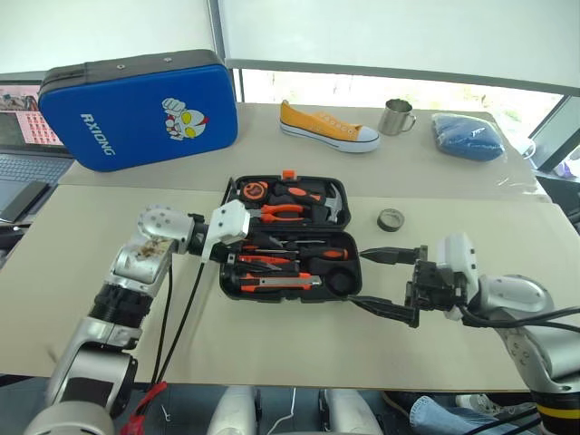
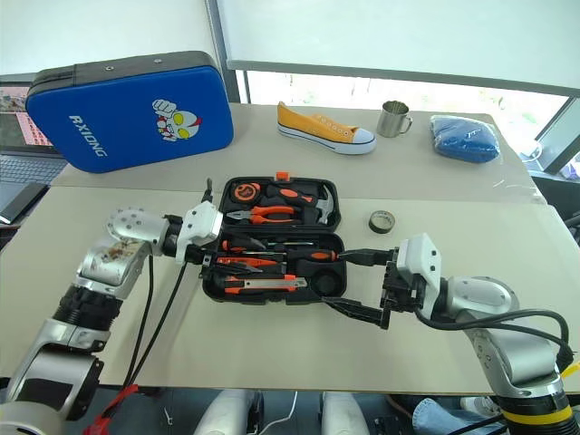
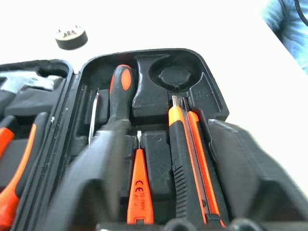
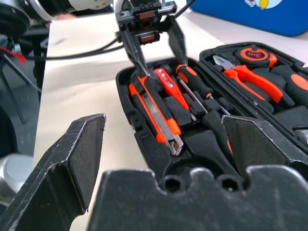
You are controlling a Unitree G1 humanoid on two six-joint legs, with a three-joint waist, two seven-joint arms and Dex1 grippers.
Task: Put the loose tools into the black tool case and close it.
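The black tool case (image 1: 227,288) lies open in the middle of the table. Its near half holds an orange-and-black screwdriver (image 1: 319,255), the utility knife (image 1: 276,283) and the slim orange tester (image 3: 139,187). A round recess (image 3: 175,74) in that half holds nothing. Tape measure, pliers and hammer sit in the far half. The small dark tape roll (image 1: 391,219) lies on the table, right of the case. My left gripper (image 4: 163,68) hovers over the case's left end, fingers apart and holding nothing. At the case's right edge my right gripper (image 1: 387,284) stands wide open and holds nothing.
A big blue cartoon-printed case (image 1: 136,109) stands at the back left, with a laptop (image 1: 23,159) beside it. A yellow shoe (image 1: 326,125), a metal mug (image 1: 395,116) and a blue cloth bundle (image 1: 467,136) line the far side of the table.
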